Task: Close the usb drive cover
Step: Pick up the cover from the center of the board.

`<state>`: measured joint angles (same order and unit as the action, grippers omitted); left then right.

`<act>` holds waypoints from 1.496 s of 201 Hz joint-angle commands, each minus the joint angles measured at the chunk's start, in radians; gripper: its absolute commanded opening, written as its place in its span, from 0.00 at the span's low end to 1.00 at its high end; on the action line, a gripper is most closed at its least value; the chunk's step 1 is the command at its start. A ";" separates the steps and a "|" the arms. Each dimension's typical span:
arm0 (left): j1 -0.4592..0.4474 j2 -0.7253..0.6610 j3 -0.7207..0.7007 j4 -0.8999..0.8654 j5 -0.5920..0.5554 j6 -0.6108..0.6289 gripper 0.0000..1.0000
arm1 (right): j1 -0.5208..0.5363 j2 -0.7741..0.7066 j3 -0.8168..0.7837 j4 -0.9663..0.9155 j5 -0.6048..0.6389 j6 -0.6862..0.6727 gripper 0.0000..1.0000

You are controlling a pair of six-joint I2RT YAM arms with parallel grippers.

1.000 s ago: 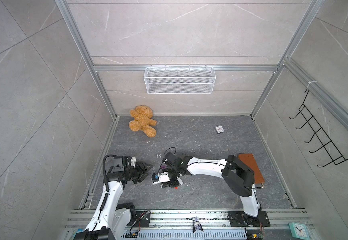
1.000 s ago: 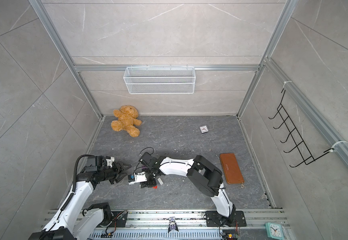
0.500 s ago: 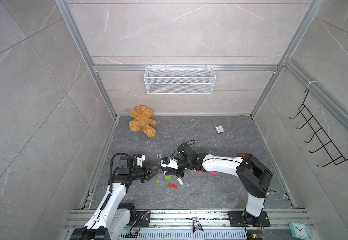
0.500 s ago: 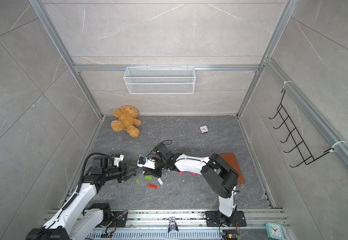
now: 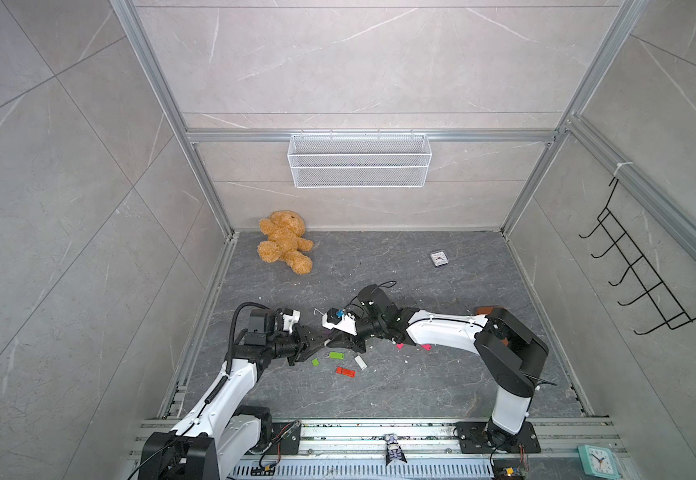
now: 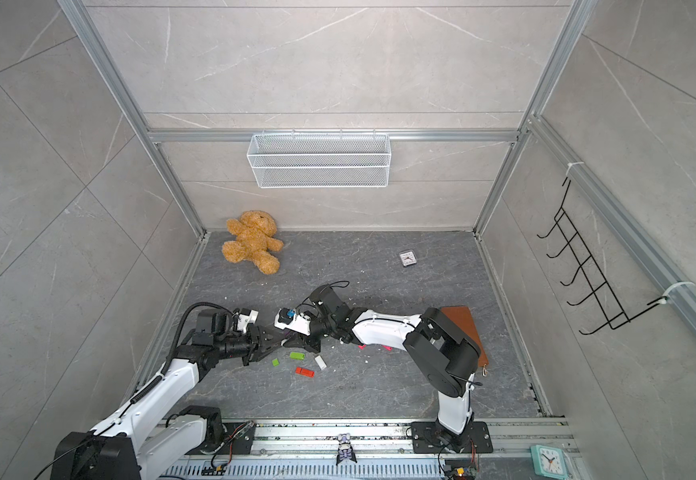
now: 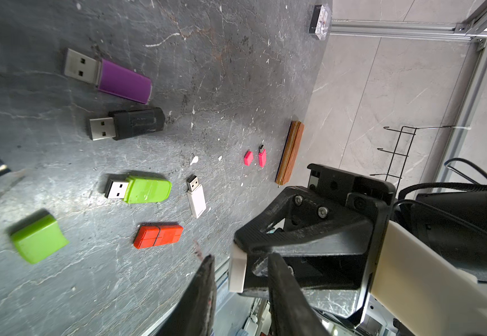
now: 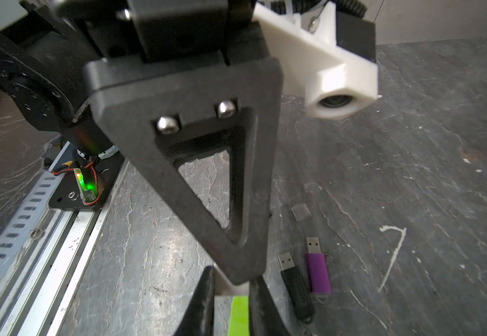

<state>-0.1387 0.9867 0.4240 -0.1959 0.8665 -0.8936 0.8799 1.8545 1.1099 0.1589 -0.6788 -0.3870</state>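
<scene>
**A:** Top views first. Where do the arms stand?

**B:** In both top views the left gripper [image 5: 320,341] and the right gripper [image 5: 337,340] meet tip to tip, low over the floor [image 5: 421,395] in mid-scene. The white usb drive [image 5: 361,362] lies just nearer than they do. It is right of the green drive [image 5: 336,355], and the red drive [image 5: 345,372] lies nearer again.

**A:** And the left wrist view?

**B:** The white usb drive's plug is bare. The right gripper is clenched on a small white piece [image 7: 237,272], which I judge to be the drive's cap. The left jaws straddle that piece but stand apart. A gap shows on one side, so they are not gripping yet.

**A:** Right wrist view?

**B:** The left gripper's finger [image 8: 155,163] blocks most of it. The white piece shows between the right fingertips. The purple drive [image 8: 318,273] and the black drive [image 8: 296,286] lie side by side, uncapped.

**A:** So how is this step done well?

**B:** It reads as a cap handover. Centre the left jaws on the cap's flat sides, clear of the right fingertips. Clamp fully before the right gripper lets go, and leave the cap's open mouth free for the plug. So small a piece could easily slip.
</scene>
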 commanded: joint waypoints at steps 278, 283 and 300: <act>-0.021 -0.022 0.021 0.082 -0.110 -0.038 0.00 | 0.005 -0.142 -0.096 -0.461 0.413 0.160 0.40; -0.021 -0.021 0.019 0.081 -0.110 -0.040 0.00 | 0.008 -0.138 -0.092 -0.469 0.413 0.160 0.40; -0.021 -0.022 0.019 0.082 -0.110 -0.039 0.00 | 0.018 -0.130 -0.079 -0.495 0.413 0.157 0.40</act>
<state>-0.1574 0.9787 0.4259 -0.1471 0.7586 -0.9222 0.8841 1.7008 0.9943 -0.2523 -0.2901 -0.2493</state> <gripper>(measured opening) 0.090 0.400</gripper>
